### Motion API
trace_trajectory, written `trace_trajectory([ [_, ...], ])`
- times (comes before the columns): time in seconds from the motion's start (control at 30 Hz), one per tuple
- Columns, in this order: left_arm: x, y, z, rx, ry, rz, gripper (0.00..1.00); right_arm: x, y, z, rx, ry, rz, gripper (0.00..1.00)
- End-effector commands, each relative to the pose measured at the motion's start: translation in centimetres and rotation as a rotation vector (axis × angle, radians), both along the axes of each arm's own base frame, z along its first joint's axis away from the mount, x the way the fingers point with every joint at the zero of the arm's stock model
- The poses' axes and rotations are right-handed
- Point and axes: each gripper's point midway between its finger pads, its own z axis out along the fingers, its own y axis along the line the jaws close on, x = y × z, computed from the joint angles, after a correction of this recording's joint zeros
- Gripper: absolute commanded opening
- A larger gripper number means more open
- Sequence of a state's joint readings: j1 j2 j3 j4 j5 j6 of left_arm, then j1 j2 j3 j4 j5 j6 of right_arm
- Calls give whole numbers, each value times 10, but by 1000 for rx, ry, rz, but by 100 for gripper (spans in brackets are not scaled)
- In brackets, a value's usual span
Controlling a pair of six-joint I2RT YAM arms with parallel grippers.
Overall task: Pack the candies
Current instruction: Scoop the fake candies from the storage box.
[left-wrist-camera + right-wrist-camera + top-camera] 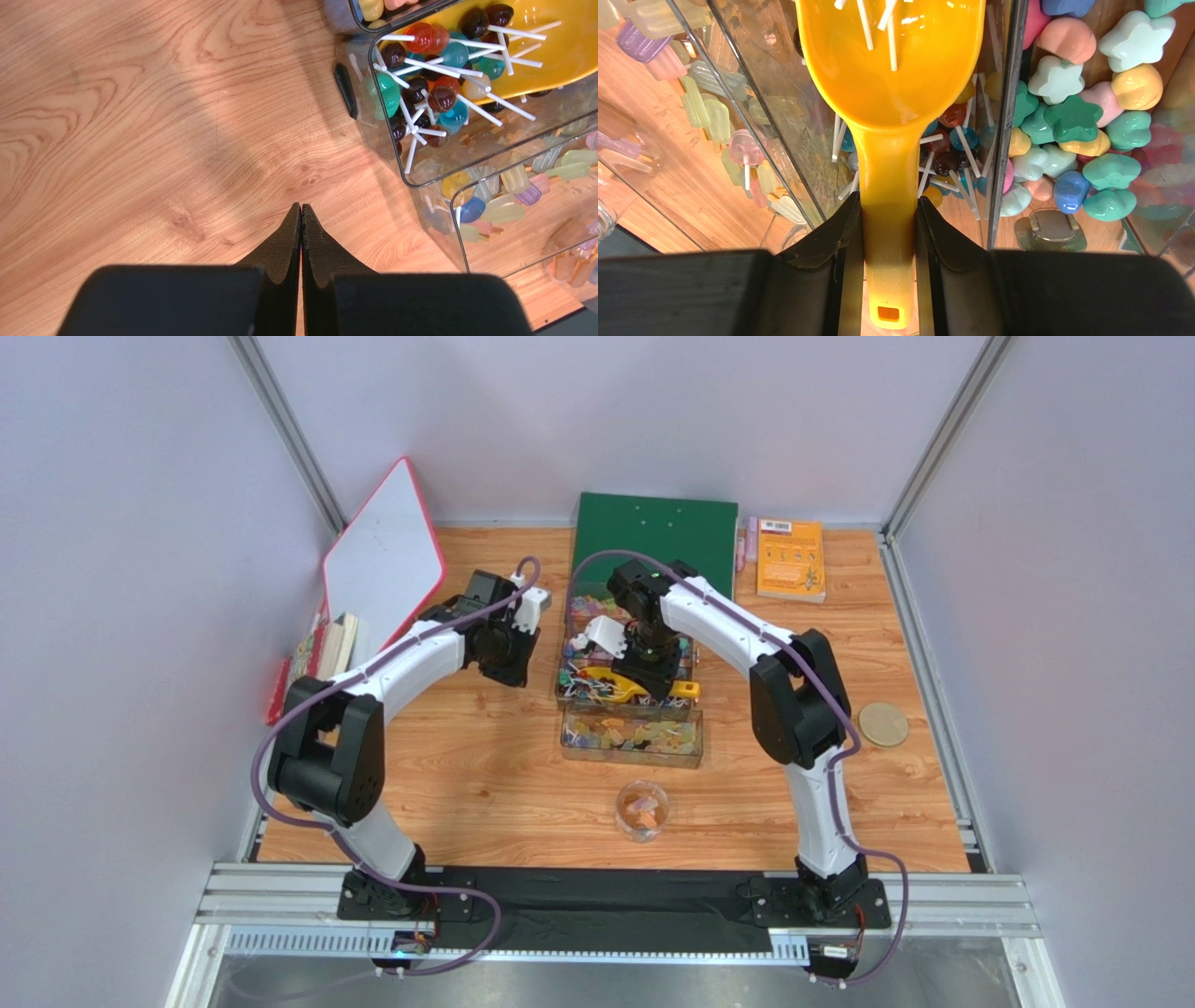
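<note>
Over bare wood (pixel 140 105): left pincer (pixel 301 208) closed | right pincer (pixel 890 204) clamps yellow scoop (pixel 892 70) between bin walls (pixel 1008 105)

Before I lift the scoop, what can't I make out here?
Scoop: its front is cut off by the top edge, right wrist view; load unclear.
Top view: the right hand covers its middle.
Cup contents: too small, top view.
</note>
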State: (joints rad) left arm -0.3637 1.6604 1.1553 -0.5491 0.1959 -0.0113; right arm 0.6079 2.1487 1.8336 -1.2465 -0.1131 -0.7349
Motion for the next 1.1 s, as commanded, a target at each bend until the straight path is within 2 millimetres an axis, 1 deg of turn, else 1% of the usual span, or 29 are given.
trace_trajectory([
  [0.0, 6, 3, 25, 5, -45, -54, 0, -34, 23, -22, 114, 170, -15, 0],
  [0.07, 7, 7, 25, 15, -37, -55, 0, -30, 26, -21, 147, 143, 13, 0],
  [0.1, 12, 8, 31, 16, -54, -61, 0, -31, 27, -21, 161, 141, 20, 0],
  [0.17, 15, 11, 33, 23, -45, -55, 0, -31, 29, -21, 186, 134, 33, 0],
  [0.2, 20, 10, 39, 19, -60, -62, 0, -28, 28, -19, 201, 129, 20, 0],
  [0.23, 21, 11, 41, 20, -61, -63, 0, -26, 29, -19, 215, 119, 17, 0],
  [0.3, 25, 10, 47, 22, -81, -65, 0, -23, 27, -10, 242, 108, 1, 0],
  [0.33, 26, 11, 48, 23, -83, -71, 0, -23, 26, -10, 249, 106, -3, 0],
  [0.37, 26, 10, 50, 21, -84, -77, 0, -22, 24, -5, 261, 100, -11, 0],
  [0.47, 24, 10, 51, 25, -82, -105, 0, -21, 19, 0, 288, 100, -26, 0],
  [0.57, 23, 12, 53, 30, -73, -110, 0, -20, 17, 2, 302, 86, -36, 0],
  [0.6, 22, 12, 53, 29, -70, -113, 0, -19, 17, 7, 310, 71, -38, 0],
  [0.87, 21, 7, 56, 5, -60, -125, 0, -20, 12, 12, 313, 46, -55, 0],
  [1.03, 22, 4, 59, -10, -63, -128, 0, -12, 5, 23, 310, 8, -85, 0],
  [1.07, 23, 4, 59, -10, -64, -128, 0, -10, 1, 28, 316, -2, -96, 0],
])
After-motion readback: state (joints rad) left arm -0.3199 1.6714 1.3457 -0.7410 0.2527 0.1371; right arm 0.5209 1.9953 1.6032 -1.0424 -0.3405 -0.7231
